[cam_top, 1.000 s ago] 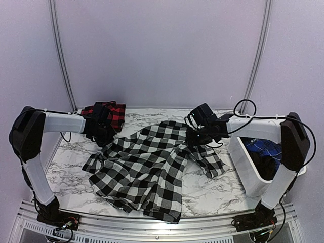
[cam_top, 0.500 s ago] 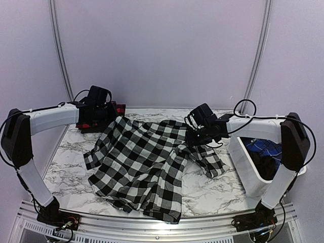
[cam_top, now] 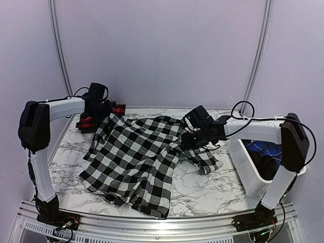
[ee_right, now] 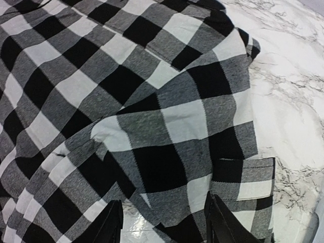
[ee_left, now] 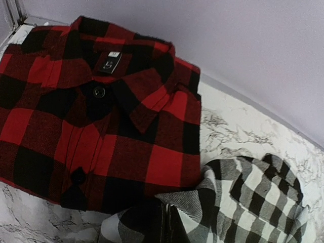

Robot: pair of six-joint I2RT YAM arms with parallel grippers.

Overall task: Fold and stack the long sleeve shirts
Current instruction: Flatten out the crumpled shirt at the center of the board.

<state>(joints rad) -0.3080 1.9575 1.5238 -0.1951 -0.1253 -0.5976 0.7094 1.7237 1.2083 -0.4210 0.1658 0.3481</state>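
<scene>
The left gripper (cam_top: 105, 111) was at the far left of the worktop (cam_top: 202, 187), raised a little above it. The red-and-black shirt (ee_left: 101, 126) lay folded directly beyond and below this gripper, collar up and buttoned, close to the back wall. In the overhead view its red checks showed on both sides of the gripper. A corner of the black-and-white shirt (cam_top: 136, 157) ran up to the gripper's tip and bunched there. The gripper looked closed on that corner, and the left wrist camera showed the closed fingertips at its bottom edge. In that camera the bunched cloth rose just in front of the gripper and overlapped the near edge of the red-and-black shirt.

From that held corner the black-and-white shirt spread to the gripper's right and back toward the arm bases. It lay loose and rumpled across the middle of the worktop, not folded.

The right gripper (ee_right: 163, 200) was low over the right side of the same shirt, where a sleeve trailed off to the gripper's right. Its two fingers (ee_right: 109, 225) stood well apart, so it was open and held nothing. A raised fold of checked cloth lay just ahead of the fingertips. Whether they touched the fabric cannot be told.

Right of this gripper, beside its arm, stood a white bin (cam_top: 245, 174) holding blue cloth (cam_top: 263, 147).
</scene>
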